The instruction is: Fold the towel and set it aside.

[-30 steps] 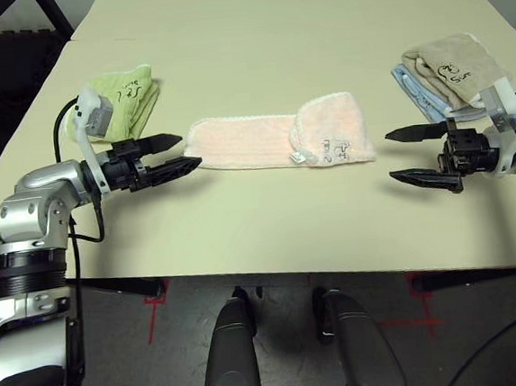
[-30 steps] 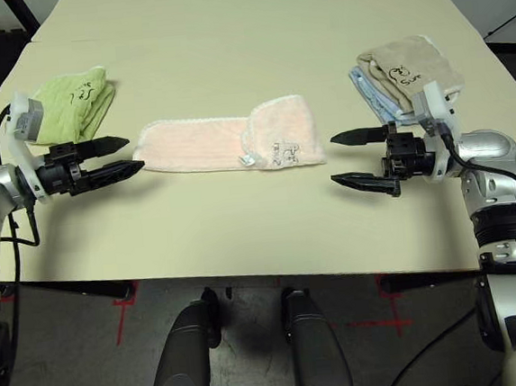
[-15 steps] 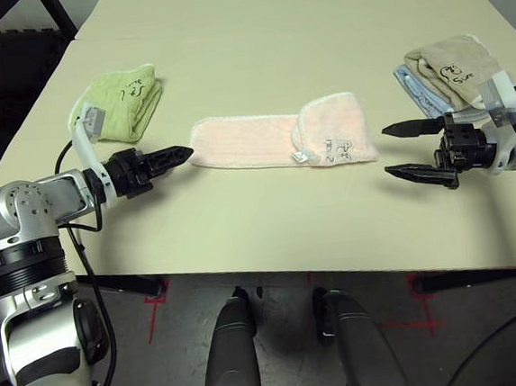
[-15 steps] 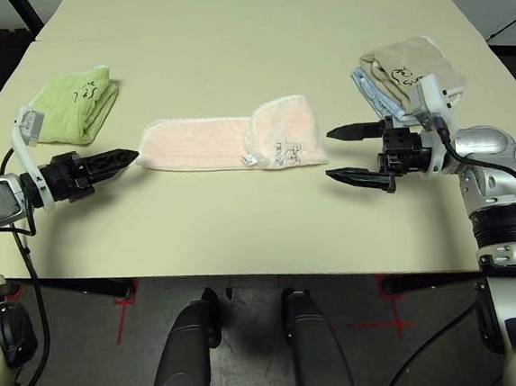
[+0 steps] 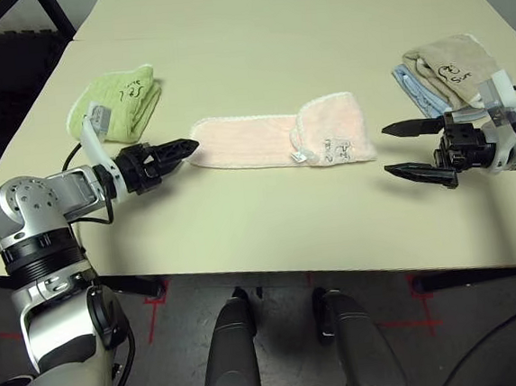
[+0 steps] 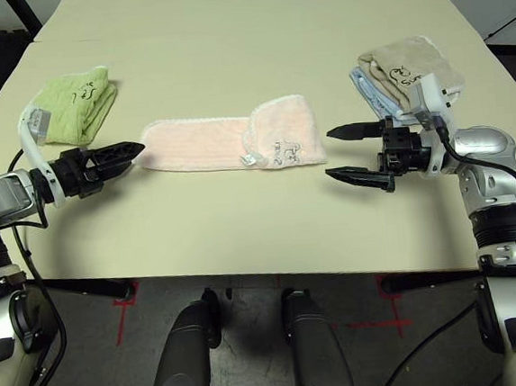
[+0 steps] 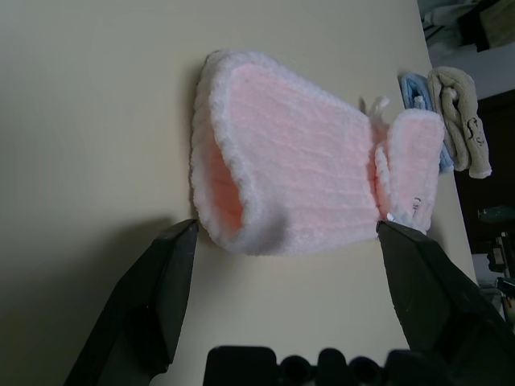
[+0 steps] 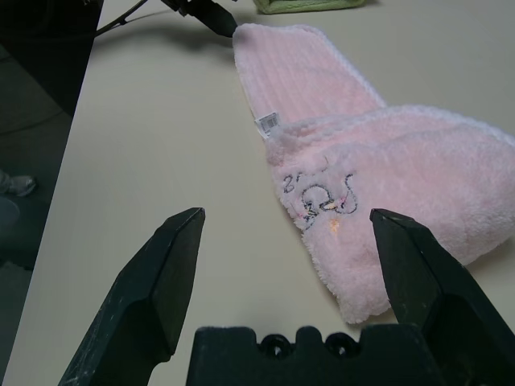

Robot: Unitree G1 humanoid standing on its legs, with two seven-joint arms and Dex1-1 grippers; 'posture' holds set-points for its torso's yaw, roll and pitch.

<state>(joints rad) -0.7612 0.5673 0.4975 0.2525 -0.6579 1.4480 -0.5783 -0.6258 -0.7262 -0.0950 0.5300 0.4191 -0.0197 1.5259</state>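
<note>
Roughly mid-worktop lies the towel (image 5: 276, 138), a pale pink terry cloth folded into a long strip running left to right, with white scalloped edging along its borders. Its right end is folded back over itself into a thicker flap carrying dark stitched marks, and a small white tag (image 5: 298, 158) sticks out at the near edge of that flap. The left end is a rounded fold, open like a pocket in the left wrist view.

The left end effector (image 5: 185, 150) sits just beside the towel's left end, its two black fingers spread apart with nothing between them. The right end effector (image 5: 388, 150) waits near the right end, a little clear of the cloth, fingers likewise spread and empty.

A green folded towel (image 5: 117, 105) lies far left; beige and blue folded towels (image 5: 444, 73) sit far right. Bare worktop (image 5: 279, 227) stretches between the strip and the near edge, and the far side is open too.
</note>
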